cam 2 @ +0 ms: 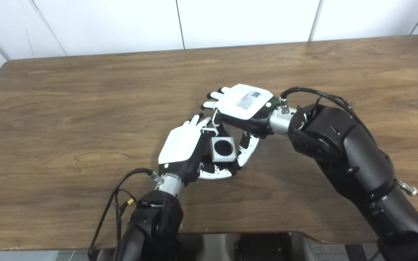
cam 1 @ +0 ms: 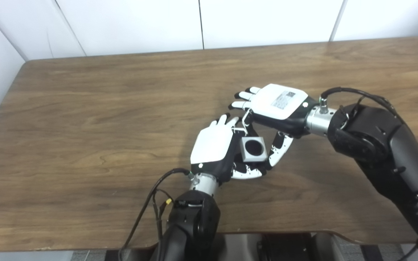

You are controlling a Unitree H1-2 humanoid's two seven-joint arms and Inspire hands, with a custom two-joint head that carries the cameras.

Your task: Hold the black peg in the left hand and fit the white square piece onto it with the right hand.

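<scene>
White square piece (cam 1: 253, 149) at frame centre, between both hands above tabletop (cam 1: 85, 127). Left hand (cam 1: 214, 145) cupped round it; peg hidden. Right hand (cam 1: 279, 105) fingers touch piece; grasp unclear. Piece looks rigid, light, smooth; grip flat outer sides, keep hole clear.

Bright, even overhead light, soft shadows under the arms (slightly blurry), mild glare on the table (cam 1: 85, 119).

One white square piece (cam 1: 253, 148), two hands, one table (cam 1: 85, 127).
</scene>
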